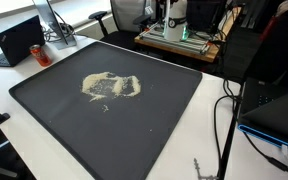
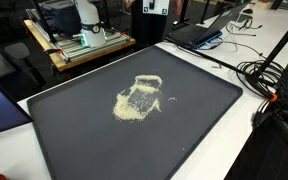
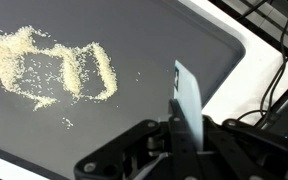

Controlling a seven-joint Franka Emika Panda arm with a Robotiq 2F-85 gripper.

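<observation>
A loose heap of pale grains [image 3: 44, 65] lies scattered on a big black tray [image 3: 164, 40]. In the wrist view my gripper [image 3: 184, 128] is shut on a thin pale blue-white flat card [image 3: 187, 90]. The card stands on edge and sticks out past the fingers, over the tray's right part and near its rim. It hangs well to the right of the grains and does not touch them. Both exterior views show the grains [image 1: 111, 87] [image 2: 139, 98] near the middle of the tray [image 1: 44, 105] [image 2: 209, 115], but neither shows the gripper or the card.
The tray sits on a white table with black cables [image 1: 224, 120] [image 2: 274, 85] along one side. A laptop [image 1: 19, 40] stands at one corner, another laptop [image 2: 199, 35] at the far edge. A wooden cart [image 1: 179, 40] [image 2: 84, 48] stands behind.
</observation>
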